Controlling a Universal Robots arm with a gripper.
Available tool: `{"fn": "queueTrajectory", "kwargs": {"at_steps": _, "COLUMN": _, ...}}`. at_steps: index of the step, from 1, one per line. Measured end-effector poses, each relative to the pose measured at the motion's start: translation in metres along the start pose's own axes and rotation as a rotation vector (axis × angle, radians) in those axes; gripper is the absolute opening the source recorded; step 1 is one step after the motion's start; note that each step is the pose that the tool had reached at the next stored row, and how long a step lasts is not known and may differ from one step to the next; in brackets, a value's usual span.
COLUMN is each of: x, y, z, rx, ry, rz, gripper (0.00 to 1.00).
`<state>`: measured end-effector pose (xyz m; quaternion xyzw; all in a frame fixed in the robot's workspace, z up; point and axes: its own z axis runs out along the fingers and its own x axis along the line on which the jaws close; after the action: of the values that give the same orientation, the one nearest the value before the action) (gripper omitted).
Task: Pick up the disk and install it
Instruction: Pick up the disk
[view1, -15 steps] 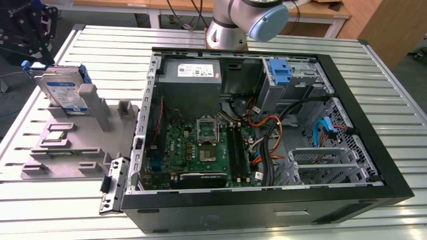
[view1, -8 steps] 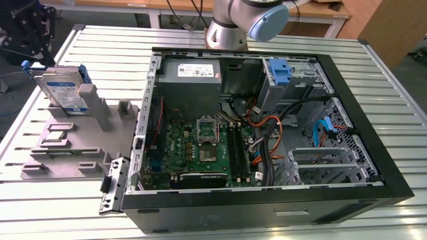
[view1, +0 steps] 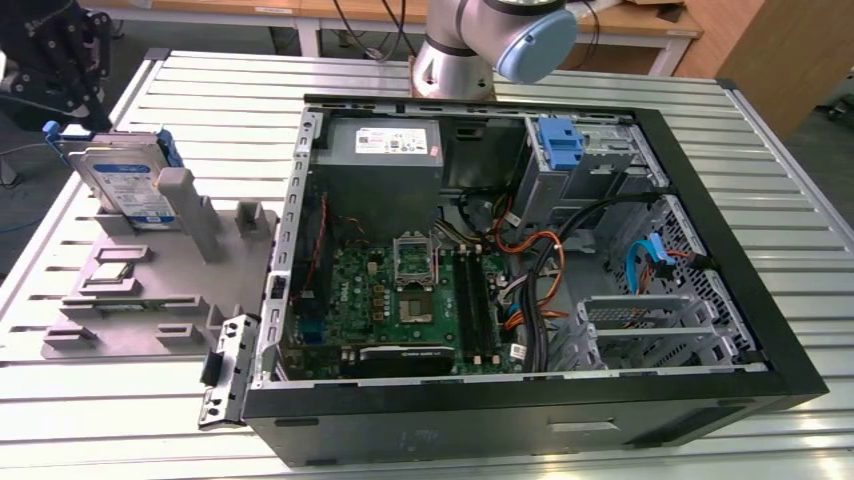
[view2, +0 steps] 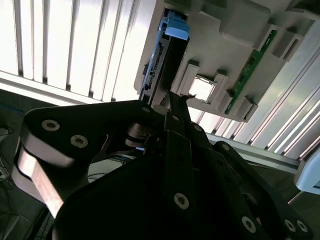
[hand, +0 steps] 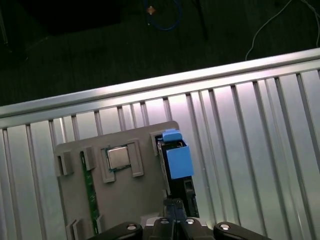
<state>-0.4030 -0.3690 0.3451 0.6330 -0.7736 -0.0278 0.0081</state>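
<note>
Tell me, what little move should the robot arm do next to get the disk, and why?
Probably ease the gripper straight down over the disk. The disk stands on edge in the grey holder at the exterior view's left, outside the computer case, and the gripper hangs just above its top edge, not yet around it.

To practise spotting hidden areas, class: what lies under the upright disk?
The disk stands on edge on a grey fixture resting on the slatted metal table. The seat directly beneath it is covered and cannot be seen.
</note>
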Motion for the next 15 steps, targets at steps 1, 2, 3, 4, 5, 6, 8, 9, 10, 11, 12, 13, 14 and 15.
{"fn": "queueTrajectory", "kwargs": {"at_steps": 1, "x": -0.0001, "y": 0.0, "z": 0.0003, "rx": -0.0005, "ry": -0.0023, "rz": -0.006, "gripper": 0.11}}
{"fn": "queueTrajectory", "kwargs": {"at_steps": 2, "x": -0.0002, "y": 0.0, "z": 0.0006, "rx": -0.001, "ry": -0.0046, "rz": -0.012, "gripper": 0.11}}
{"fn": "queueTrajectory", "kwargs": {"at_steps": 3, "x": -0.0003, "y": 0.0, "z": 0.0009, "rx": -0.0017, "ry": -0.0073, "rz": -0.018, "gripper": 0.11}}
{"fn": "queueTrajectory", "kwargs": {"at_steps": 4, "x": -0.0004, "y": 0.0, "z": 0.0014, "rx": -0.0022, "ry": -0.0098, "rz": -0.024, "gripper": 0.11}}
{"fn": "queueTrajectory", "kwargs": {"at_steps": 5, "x": -0.0005, "y": 0.0, "z": 0.0019, "rx": -0.0024, "ry": -0.0126, "rz": -0.031, "gripper": 0.11}}
{"fn": "queueTrajectory", "kwargs": {"at_steps": 6, "x": -0.0006, "y": 0.0, "z": 0.0024, "rx": -0.0027, "ry": -0.0155, "rz": -0.037, "gripper": 0.11}}
{"fn": "queueTrajectory", "kwargs": {"at_steps": 8, "x": -0.0008, "y": 0.0, "z": 0.0036, "rx": -0.0034, "ry": -0.0216, "rz": -0.048, "gripper": 0.11}}
{"fn": "queueTrajectory", "kwargs": {"at_steps": 9, "x": -0.0008, "y": 0.0, "z": 0.0043, "rx": -0.0038, "ry": -0.0247, "rz": -0.055, "gripper": 0.11}}
{"fn": "queueTrajectory", "kwargs": {"at_steps": 10, "x": -0.0007, "y": 0.0001, "z": 0.005, "rx": -0.0041, "ry": -0.0277, "rz": -0.06, "gripper": 0.11}}
{"fn": "queueTrajectory", "kwargs": {"at_steps": 11, "x": -0.0007, "y": 0.0003, "z": 0.0057, "rx": -0.0045, "ry": -0.0299, "rz": -0.064, "gripper": 0.11}}
{"fn": "queueTrajectory", "kwargs": {"at_steps": 12, "x": -0.0006, "y": 0.0006, "z": 0.0064, "rx": -0.0048, "ry": -0.0313, "rz": -0.067, "gripper": 0.11}}
{"fn": "queueTrajectory", "kwargs": {"at_steps": 13, "x": -0.0005, "y": 0.0009, "z": 0.007, "rx": -0.0051, "ry": -0.0321, "rz": -0.069, "gripper": 0.11}}
{"fn": "queueTrajectory", "kwargs": {"at_steps": 14, "x": -0.0004, "y": 0.0011, "z": 0.0073, "rx": -0.0052, "ry": -0.0326, "rz": -0.07, "gripper": 0.11}}
{"fn": "queueTrajectory", "kwargs": {"at_steps": 15, "x": -0.0005, "y": 0.0012, "z": 0.0075, "rx": -0.0053, "ry": -0.0329, "rz": -0.07, "gripper": 0.11}}
